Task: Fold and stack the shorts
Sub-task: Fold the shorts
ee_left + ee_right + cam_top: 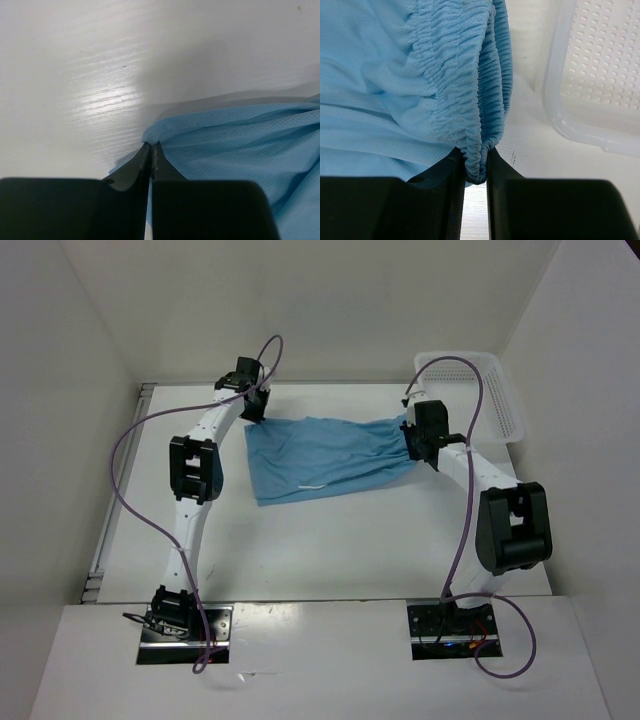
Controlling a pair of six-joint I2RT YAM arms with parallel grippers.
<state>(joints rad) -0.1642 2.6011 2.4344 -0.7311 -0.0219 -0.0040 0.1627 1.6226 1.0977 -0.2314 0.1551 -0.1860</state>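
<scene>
The light blue shorts (320, 455) lie spread across the far part of the white table, stretched between my two grippers. A thin white drawstring (313, 486) shows near their front edge. My left gripper (256, 410) is at the shorts' far left corner. In the left wrist view its jaws (151, 146) are pressed together on the edge of the mesh fabric (240, 145). My right gripper (412, 437) is at the right end. In the right wrist view it (476, 160) is shut on the gathered elastic waistband (465, 75), a fold of which bulges between the fingers.
A white plastic mesh basket (490, 390) stands at the far right corner, close beside the right gripper, and its rim (555, 100) shows in the right wrist view. White walls enclose the table on the left, back and right. Purple cables arc over both arms.
</scene>
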